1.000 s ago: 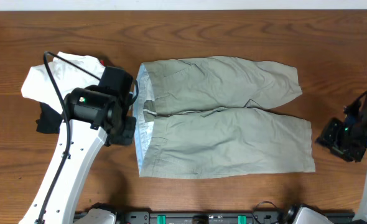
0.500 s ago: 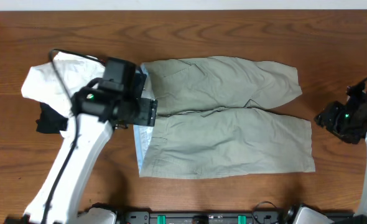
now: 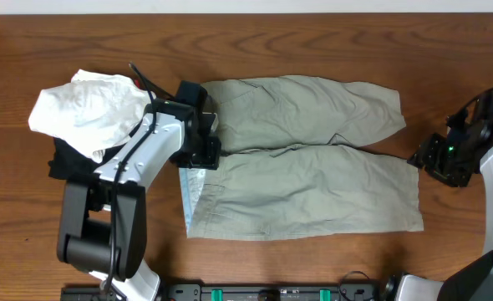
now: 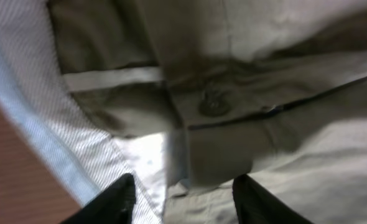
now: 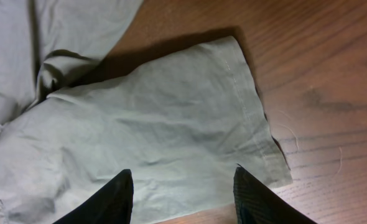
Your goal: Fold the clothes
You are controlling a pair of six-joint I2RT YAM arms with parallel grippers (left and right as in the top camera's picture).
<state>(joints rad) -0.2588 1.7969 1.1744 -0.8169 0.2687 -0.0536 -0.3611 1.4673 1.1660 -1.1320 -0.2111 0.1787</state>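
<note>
The khaki shorts (image 3: 305,167) lie spread flat on the table (image 3: 313,33), just beside the pile of white and black garments (image 3: 88,113). Their pale blue waistband (image 3: 188,196) is at the end next to the pile, and both legs point straight away from it. The long axis therefore runs from the pile outward, across the table from one arm to the other.

The left claw (image 3: 203,149) is over the pile end, at the middle of the waistband. In its wrist view the fingers (image 4: 118,199) stand apart with cloth showing between them, and the fly button (image 4: 211,106) is just ahead. It holds nothing; whether the tips touch the fabric I cannot tell.

The right claw (image 3: 422,159) is at the end far from the pile, with its jaws parted and empty above the hem (image 5: 252,112) of the leg nearer the robot.

Each arm is nearest its own end of the axis. The coming fold seems to depend on that: each claw pinches the edge directly under it, with no reach across.
</note>
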